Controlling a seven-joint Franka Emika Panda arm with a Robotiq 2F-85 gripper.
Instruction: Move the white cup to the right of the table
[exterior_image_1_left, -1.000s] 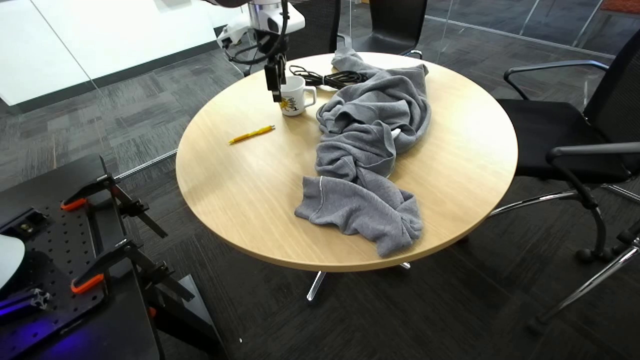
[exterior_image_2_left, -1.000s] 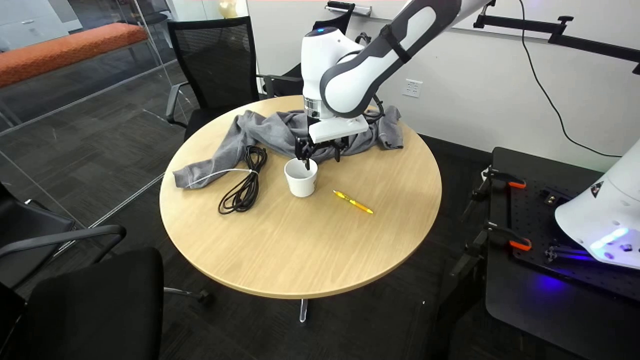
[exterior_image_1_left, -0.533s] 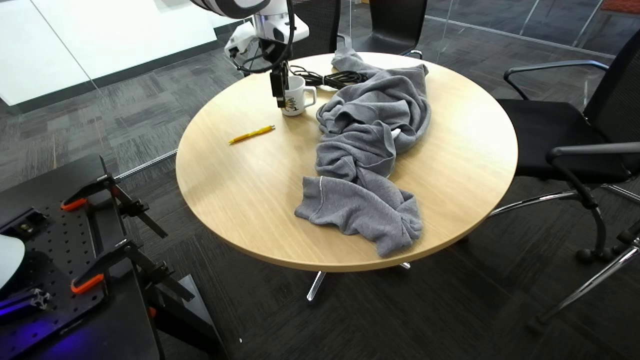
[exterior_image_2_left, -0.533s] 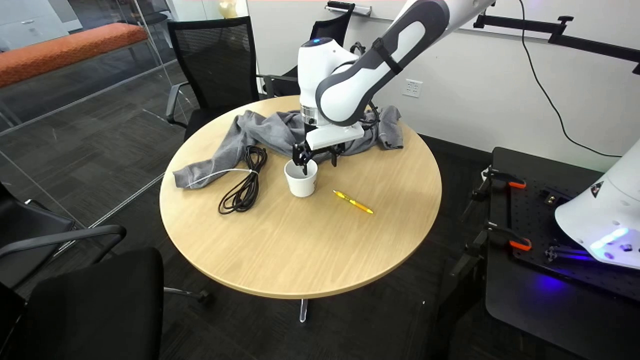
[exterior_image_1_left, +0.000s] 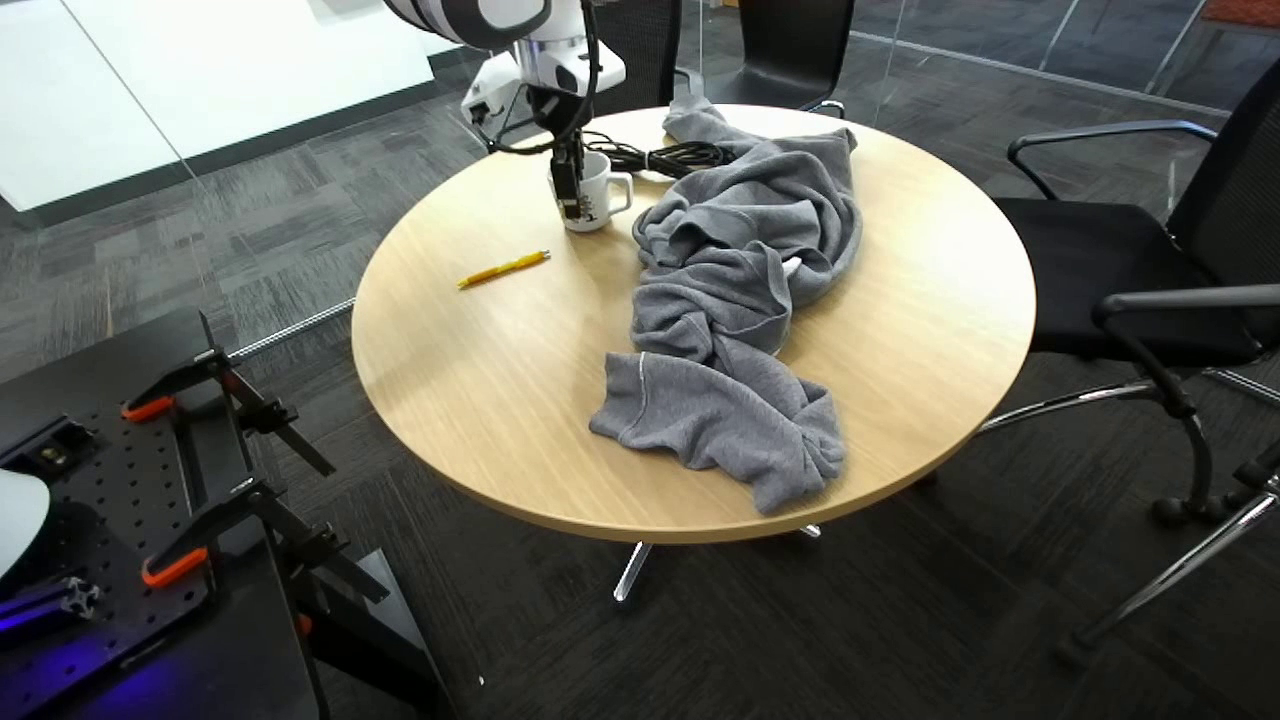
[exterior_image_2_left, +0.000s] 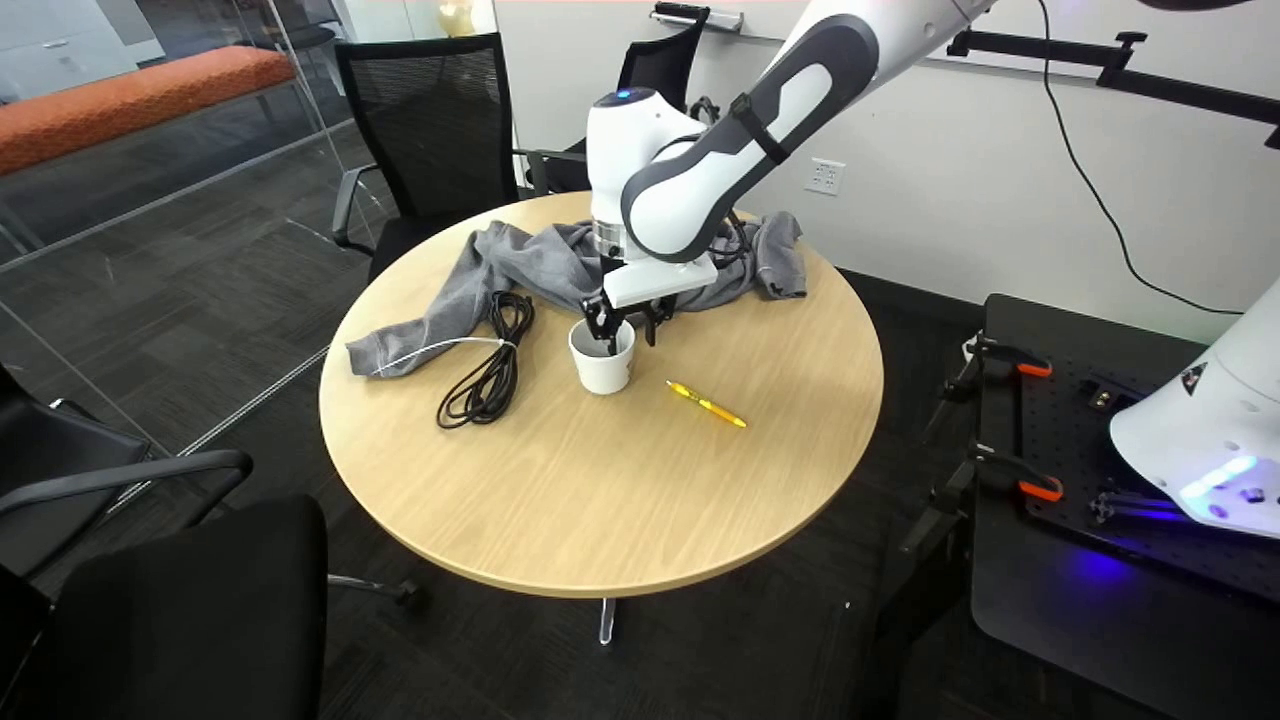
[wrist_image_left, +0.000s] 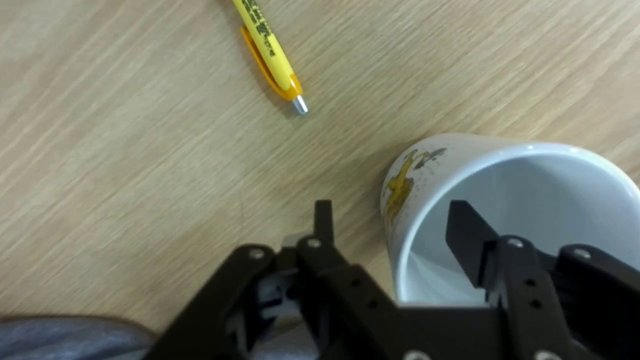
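Seeing fingers (wrist_image_left: 467, 245) spread pretty wide in the wrist view, straddling the glossy wall of the white cup (wrist_image_left: 535, 195), one inside, one outside. Can spot a yellow pen (wrist_image_left: 270, 55) on the wood-grained table (wrist_image_left: 150, 150) too. In an exterior view, can see the cup upright with its handle toward a rumpled grey cloth (exterior_image_1_left: 745, 260). In an exterior view, can make out one finger down inside the cup, near a coiled black cable (exterior_image_2_left: 492, 378).

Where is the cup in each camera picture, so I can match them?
In an exterior view: cup above centre, slightly left, up and right from the pen.
In an exterior view: cup just left of centre, left of the pen.
In the wrist view: cup at the right edge, below and right of the pen.
Shared landmark: the pen.
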